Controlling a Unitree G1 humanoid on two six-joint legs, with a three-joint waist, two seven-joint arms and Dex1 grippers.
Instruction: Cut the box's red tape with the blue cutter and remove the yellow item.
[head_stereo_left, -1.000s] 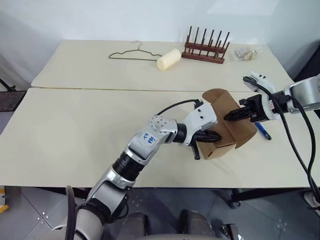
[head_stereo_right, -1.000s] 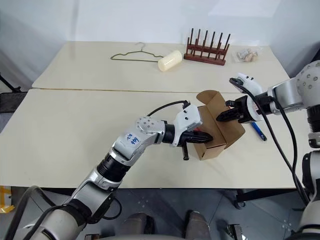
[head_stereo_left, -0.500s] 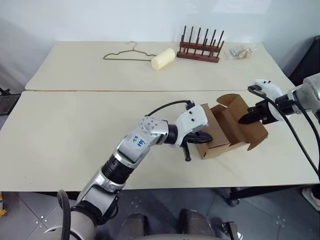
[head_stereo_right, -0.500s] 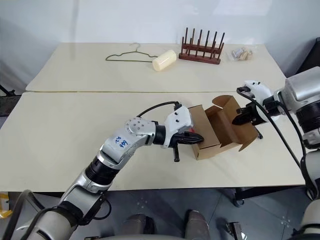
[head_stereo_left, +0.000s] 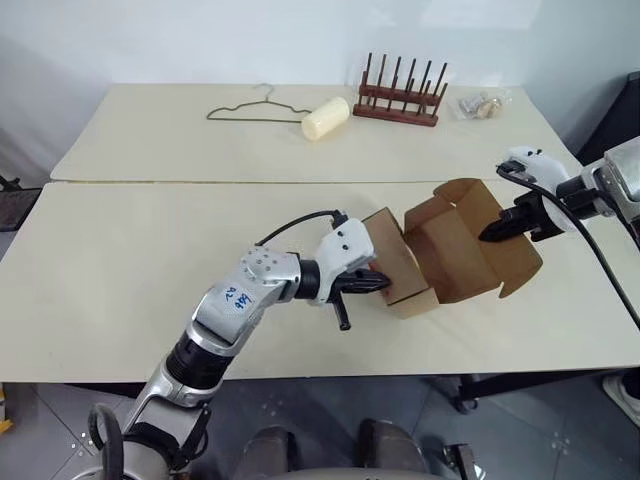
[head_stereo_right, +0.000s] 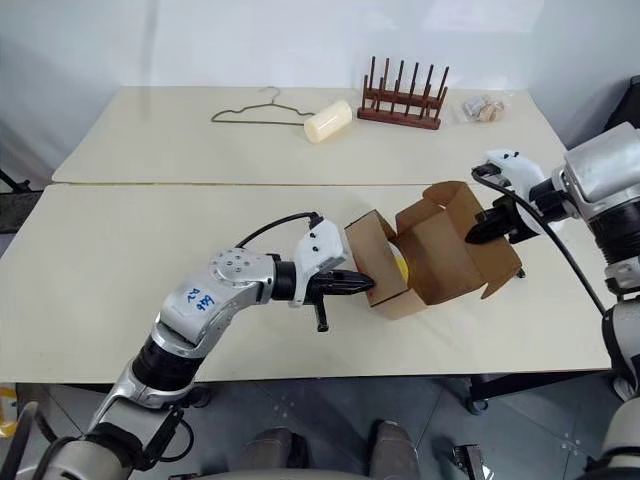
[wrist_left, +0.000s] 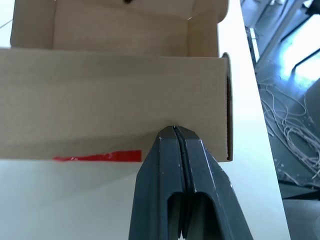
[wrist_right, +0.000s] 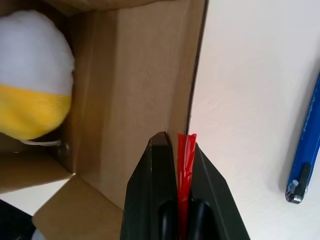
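The brown box (head_stereo_left: 440, 250) lies open on the front table, its lid flap raised toward the right. My left gripper (head_stereo_left: 383, 284) is shut, its tips pressed against the box's left end wall (wrist_left: 115, 100), just above a strip of red tape (wrist_left: 97, 156). My right gripper (head_stereo_left: 487, 237) is shut on the edge of the lid flap, with red tape (wrist_right: 186, 165) pinched between its fingers. The yellow item (head_stereo_right: 400, 268) sits inside the box, a yellow and white ball (wrist_right: 30, 112). On the table beside the flap lies the blue cutter (wrist_right: 305, 150).
On the far table are a wire hanger (head_stereo_left: 262, 108), a cream roll (head_stereo_left: 324, 118), a dark wooden peg rack (head_stereo_left: 400, 95) and a small clear bag (head_stereo_left: 480, 103). A seam (head_stereo_left: 200, 181) divides the two tables. The table's right edge is close to my right arm.
The box has slid left with my left gripper against it. Its lid has swung open wider in my right gripper, and the yellow item now shows inside.
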